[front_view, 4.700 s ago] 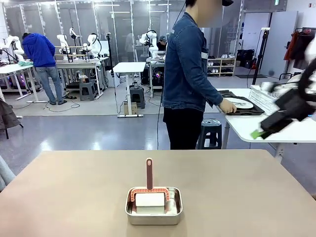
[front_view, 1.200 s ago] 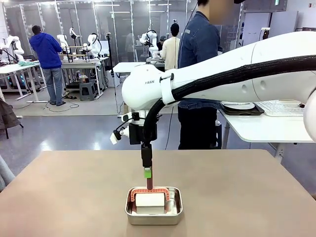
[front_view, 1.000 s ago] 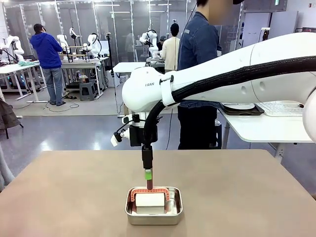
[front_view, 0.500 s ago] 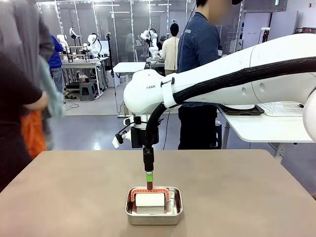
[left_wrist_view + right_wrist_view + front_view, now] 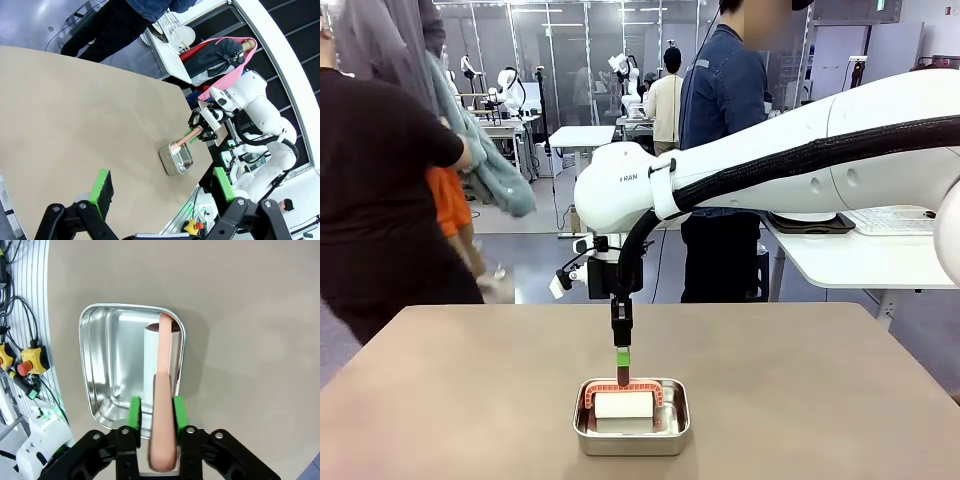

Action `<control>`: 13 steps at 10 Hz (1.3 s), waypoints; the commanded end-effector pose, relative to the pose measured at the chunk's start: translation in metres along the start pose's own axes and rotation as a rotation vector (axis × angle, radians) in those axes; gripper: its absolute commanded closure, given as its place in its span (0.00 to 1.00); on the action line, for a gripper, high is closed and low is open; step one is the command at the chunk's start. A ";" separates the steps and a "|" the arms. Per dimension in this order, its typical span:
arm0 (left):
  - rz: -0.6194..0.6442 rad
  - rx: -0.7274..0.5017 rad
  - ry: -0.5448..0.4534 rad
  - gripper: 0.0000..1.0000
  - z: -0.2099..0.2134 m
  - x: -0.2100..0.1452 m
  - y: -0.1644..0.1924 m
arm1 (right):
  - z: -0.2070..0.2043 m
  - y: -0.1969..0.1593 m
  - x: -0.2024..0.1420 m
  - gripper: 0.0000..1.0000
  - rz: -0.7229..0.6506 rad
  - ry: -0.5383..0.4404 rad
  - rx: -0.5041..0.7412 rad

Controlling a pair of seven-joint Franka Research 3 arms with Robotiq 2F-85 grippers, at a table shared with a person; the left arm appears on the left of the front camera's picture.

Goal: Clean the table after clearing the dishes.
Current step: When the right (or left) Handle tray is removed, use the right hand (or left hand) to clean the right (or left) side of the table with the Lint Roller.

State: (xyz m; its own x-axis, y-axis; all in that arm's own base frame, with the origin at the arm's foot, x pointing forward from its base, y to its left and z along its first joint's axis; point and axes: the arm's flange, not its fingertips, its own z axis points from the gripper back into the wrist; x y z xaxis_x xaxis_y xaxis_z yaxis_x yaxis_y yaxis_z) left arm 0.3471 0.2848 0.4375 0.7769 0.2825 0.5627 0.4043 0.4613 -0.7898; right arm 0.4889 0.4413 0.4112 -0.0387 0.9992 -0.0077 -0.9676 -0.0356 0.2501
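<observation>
the clearing part looks done: the tan surface (image 5: 820, 400) carries no dishes in the front view. the dishes (image 5: 807, 214), a white plate on a dark tray, sit on the white side table (image 5: 860, 262) at the right of the frame, behind the robot's arm and beside a person in a denim jacket.

the wiping itself does not look started. a steel pan (image 5: 582, 425) stands at the lower middle of the surface with a cleaning roller (image 5: 623, 405) in it, its white roll lying in the pan and its salmon handle (image 5: 165, 355) standing upright. the right claw (image 5: 622, 358) comes straight down on that handle, and in the right wrist view its green pads (image 5: 134, 412) stand either side of it with a gap still at the left one, so it is not yet clamped on the roller, which rests in the pan, not lifted.

the left claw (image 5: 161, 187) hangs high over the surface with its fingers wide apart and nothing between them.

what is left, by my reading: lift the roller out, run it over the surface, and return it to the pan.
</observation>
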 end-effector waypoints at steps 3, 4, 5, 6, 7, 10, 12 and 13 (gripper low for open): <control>-0.006 0.007 0.014 0.00 0.004 -0.002 -0.004 | -0.006 0.011 -0.004 1.00 -0.014 -0.028 -0.010; -0.006 0.007 0.014 0.00 0.004 -0.002 -0.004 | 0.002 0.015 -0.007 1.00 -0.026 -0.042 -0.033; -0.006 0.007 0.014 0.00 0.004 -0.002 -0.004 | 0.016 0.022 -0.011 1.00 -0.042 -0.046 -0.058; -0.006 0.007 0.014 0.00 0.004 -0.002 -0.004 | 0.036 0.032 -0.020 1.00 -0.084 -0.059 -0.106; -0.006 0.007 0.014 0.00 0.004 -0.002 -0.004 | 0.056 0.043 -0.030 1.00 -0.136 -0.051 -0.134; -0.006 0.007 0.014 0.00 0.004 -0.002 -0.004 | 0.126 0.057 -0.096 1.00 -0.415 -0.213 -0.221; -0.006 0.007 0.014 0.00 0.004 -0.002 -0.004 | 0.141 0.047 -0.157 1.00 -0.785 -0.279 -0.224; -0.006 0.007 0.014 0.00 0.004 -0.002 -0.004 | 0.141 0.044 -0.200 1.00 -0.983 -0.358 -0.194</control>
State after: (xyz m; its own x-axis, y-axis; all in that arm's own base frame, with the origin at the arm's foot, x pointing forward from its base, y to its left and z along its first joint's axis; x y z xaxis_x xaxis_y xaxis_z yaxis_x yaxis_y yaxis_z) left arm 0.3471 0.2847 0.4376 0.7769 0.2823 0.5628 0.4045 0.4613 -0.7897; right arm 0.5041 0.2606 0.5814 0.6766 0.7232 0.1385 -0.7359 0.6706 0.0934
